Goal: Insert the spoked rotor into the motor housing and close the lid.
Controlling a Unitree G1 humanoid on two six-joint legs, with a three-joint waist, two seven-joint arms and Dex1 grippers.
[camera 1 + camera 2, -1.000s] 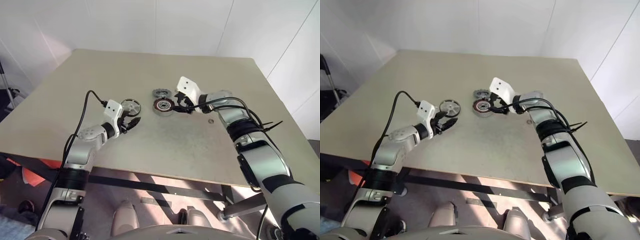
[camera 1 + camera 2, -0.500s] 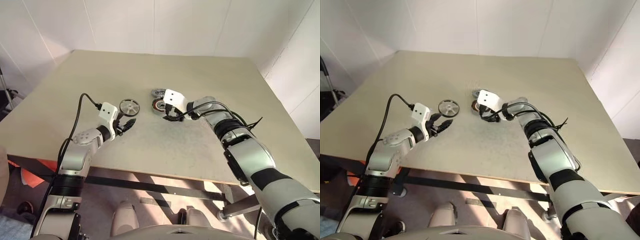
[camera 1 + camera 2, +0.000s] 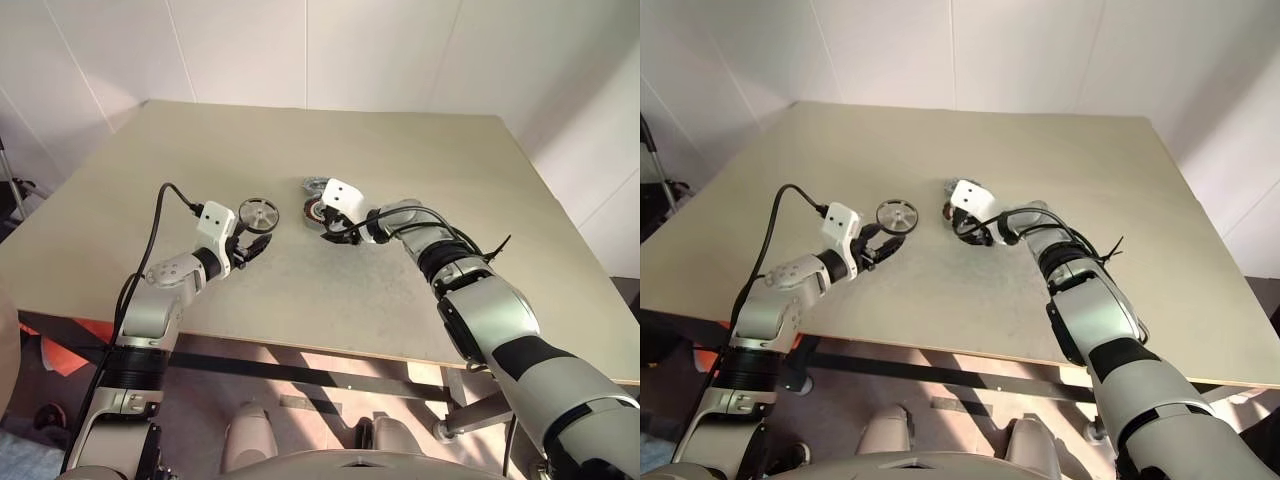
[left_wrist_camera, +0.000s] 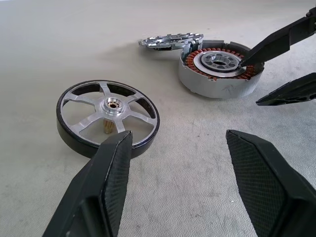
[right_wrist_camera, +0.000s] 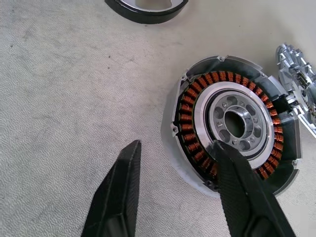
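The spoked rotor [image 4: 107, 116], black-rimmed with a silvery spoked face, lies flat on the table just beyond my left gripper [image 4: 177, 136]. That gripper is open and holds nothing. To the rotor's right sits the motor housing [image 5: 232, 123], a grey cup with copper-red windings. The lid [image 4: 170, 41], a small grey cut-out cap, lies right behind the housing. My right gripper [image 5: 175, 144] is open and straddles the housing's near wall. One of its fingers [image 5: 237, 177] rests its tip on the inner ring. The other stays outside the wall, clear of it.
The beige table [image 3: 400, 140] stretches wide behind and to both sides of the parts. White walls stand behind it. A black cable [image 3: 160, 215] loops up from my left wrist.
My right gripper has come down and to the left, from beside the housing to over its wall, and its jaws have narrowed. The camera has barely shifted. My left gripper has kept still.
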